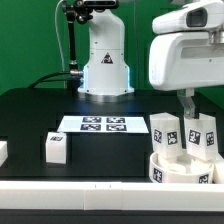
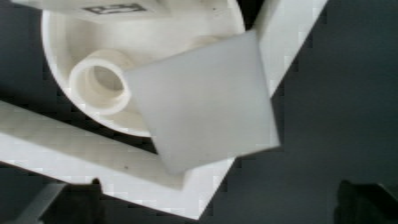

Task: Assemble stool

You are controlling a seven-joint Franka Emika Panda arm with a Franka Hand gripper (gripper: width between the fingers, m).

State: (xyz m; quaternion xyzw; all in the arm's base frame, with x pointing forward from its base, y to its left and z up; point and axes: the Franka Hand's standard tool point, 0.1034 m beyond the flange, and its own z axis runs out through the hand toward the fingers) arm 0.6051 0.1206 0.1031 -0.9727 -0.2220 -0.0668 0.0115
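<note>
The round white seat (image 1: 185, 168) lies at the exterior view's lower right with two tagged legs standing on it, one on the left (image 1: 165, 131) and one on the right (image 1: 201, 132). A third leg (image 1: 56, 147) lies loose on the table at the left. My gripper (image 1: 189, 106) hangs just above the seat, at the right standing leg. In the wrist view the seat (image 2: 80, 40) shows a round socket (image 2: 100, 84) beside a leg's flat face (image 2: 205, 100). My gripper (image 2: 217, 205) is open, its dark fingers (image 2: 71, 200) wide apart and holding nothing.
The marker board (image 1: 104, 124) lies in the middle in front of the robot base (image 1: 105, 70). A white rail (image 1: 70, 194) runs along the front edge and in front of the seat (image 2: 54, 135). A small white piece (image 1: 3, 151) sits at the far left edge.
</note>
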